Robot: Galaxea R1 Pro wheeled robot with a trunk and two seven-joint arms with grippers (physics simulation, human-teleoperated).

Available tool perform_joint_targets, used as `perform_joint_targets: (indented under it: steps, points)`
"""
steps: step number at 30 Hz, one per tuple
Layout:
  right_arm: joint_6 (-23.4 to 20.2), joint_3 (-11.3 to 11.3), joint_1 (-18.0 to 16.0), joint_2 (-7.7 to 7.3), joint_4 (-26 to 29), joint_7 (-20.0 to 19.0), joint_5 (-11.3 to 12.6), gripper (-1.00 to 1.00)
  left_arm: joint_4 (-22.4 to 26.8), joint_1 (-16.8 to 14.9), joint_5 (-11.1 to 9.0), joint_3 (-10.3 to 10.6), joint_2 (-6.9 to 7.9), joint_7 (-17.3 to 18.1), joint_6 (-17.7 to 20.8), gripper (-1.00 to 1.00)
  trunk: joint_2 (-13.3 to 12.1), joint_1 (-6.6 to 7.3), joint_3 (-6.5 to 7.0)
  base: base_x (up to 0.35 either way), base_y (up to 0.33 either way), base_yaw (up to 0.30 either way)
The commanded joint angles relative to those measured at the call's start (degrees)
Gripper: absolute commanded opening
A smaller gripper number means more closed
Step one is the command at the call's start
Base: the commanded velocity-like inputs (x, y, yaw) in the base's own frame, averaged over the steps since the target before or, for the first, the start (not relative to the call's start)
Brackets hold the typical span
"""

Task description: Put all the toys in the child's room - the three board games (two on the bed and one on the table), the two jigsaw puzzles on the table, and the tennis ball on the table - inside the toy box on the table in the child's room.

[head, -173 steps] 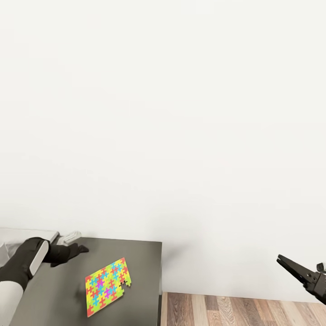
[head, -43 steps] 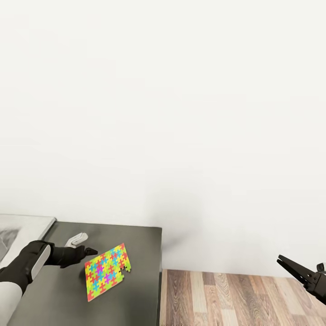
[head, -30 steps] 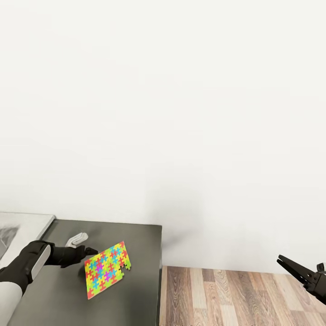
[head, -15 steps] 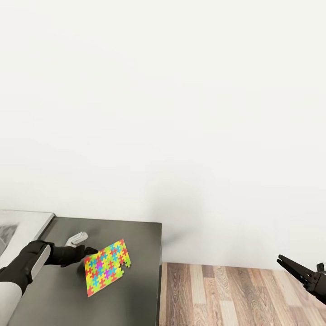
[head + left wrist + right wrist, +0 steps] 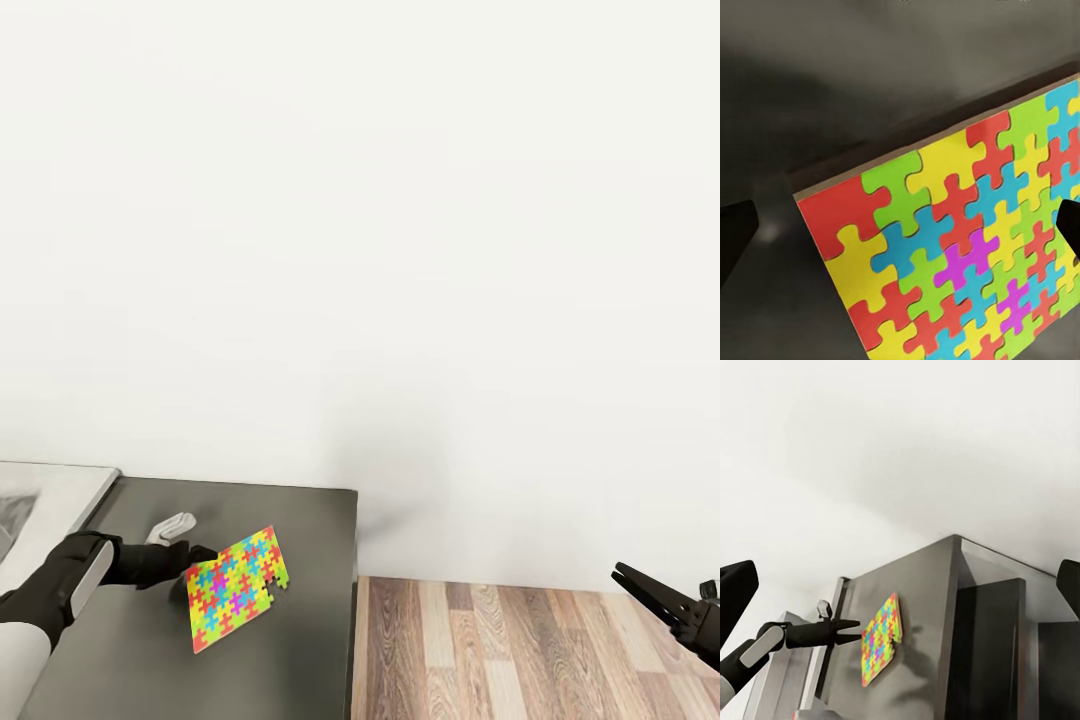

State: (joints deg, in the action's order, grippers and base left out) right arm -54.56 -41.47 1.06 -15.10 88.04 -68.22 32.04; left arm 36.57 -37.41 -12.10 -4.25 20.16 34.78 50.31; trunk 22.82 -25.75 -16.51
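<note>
While your left end effector (image 5: 200, 553) sits spread at the jigsaw puzzle (image 5: 236, 589), its fingertips (image 5: 735, 232) flank the slab's red corner without pinching it. That puzzle lies flat on the dark tabletop (image 5: 290, 520), toward the 7 o'clock corner of the head view. Your right end effector (image 5: 640, 585), parted and empty, hangs over the wood floor (image 5: 500, 650) at 4 o'clock.

On the dark table (image 5: 300, 640) at lower left lies a puzzle (image 5: 236, 589), the left gripper (image 5: 200, 556) at its far-left corner, the open-jawed right gripper (image 5: 640, 590) over wood floor (image 5: 500, 650).
</note>
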Motion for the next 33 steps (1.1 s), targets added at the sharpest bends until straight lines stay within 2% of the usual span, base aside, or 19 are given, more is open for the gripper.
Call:
perform_joint_targets:
  steps: [1, 22, 25, 30, 33]
  points:
    - [-0.29, -0.01, 0.02, -0.02, 0.03, -0.04, 0.13, 1.0, 0.01, -0.03, 0.06, -0.14, -0.02, 0.2, 0.19, 1.0, 0.1, -0.03, -0.09, 0.0, 0.0, 0.0]
    - [-0.29, -0.01, 0.0, -0.05, 0.03, -0.07, 0.13, 1.0, -0.1, -0.03, 0.06, 0.05, -0.27, 1.07, -1.35, 1.0, 0.1, -0.03, -0.1, 0.0, 0.0, 0.0]
    - [-0.29, -0.01, 0.0, -0.07, 0.03, -0.07, 0.13, 1.0, -0.1, -0.03, 0.06, 0.87, -0.29, 2.17, -1.36, 1.0, 0.1, -0.03, -0.1, 0.0, 0.0, 0.0]
    - [-0.29, -0.01, 0.0, -0.07, 0.03, -0.07, 0.13, 1.0, -0.1, -0.03, -0.08, 4.2, -0.41, 4.87, -2.59, 1.0, 0.1, -0.03, -0.1, 0.0, 0.0, 0.0]
    - [-0.29, -0.01, 0.0, -0.1, 0.03, -0.07, 0.13, 1.0, -0.13, -0.03, -0.09, 4.83, -0.68, 5.45, -3.02, 1.0, 0.1, -0.03, -0.1, 0.0, 0.0, 0.0]
